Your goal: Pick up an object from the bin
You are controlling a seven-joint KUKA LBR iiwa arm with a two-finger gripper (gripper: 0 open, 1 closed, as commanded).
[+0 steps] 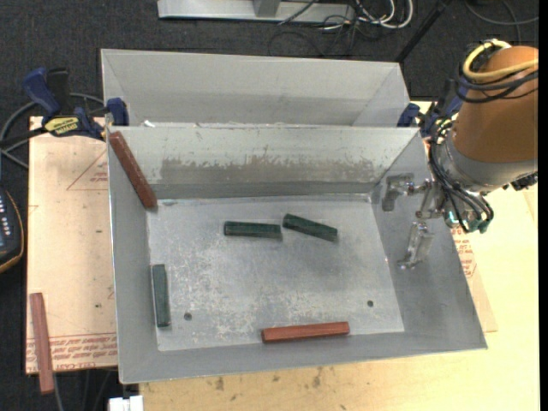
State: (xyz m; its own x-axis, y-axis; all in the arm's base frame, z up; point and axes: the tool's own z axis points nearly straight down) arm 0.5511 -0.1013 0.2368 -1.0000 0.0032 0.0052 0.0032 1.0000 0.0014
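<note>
My gripper (404, 221) hangs over the right side wall of the bin, open, with nothing between its fingers (417, 247). Nearest to it is a dark green bar (310, 227), lying slightly tilted on the bin floor to the gripper's left. A second dark green bar (253, 229) lies almost end to end with the first, further left. A red-brown bar (306, 331) lies along the front edge of the floor, below and left of the gripper.
A third dark green bar (160, 295) lies lengthwise by the left wall. A longer red-brown bar (133, 171) leans in the back left corner. The arm with its orange cover stands outside the bin's right rim.
</note>
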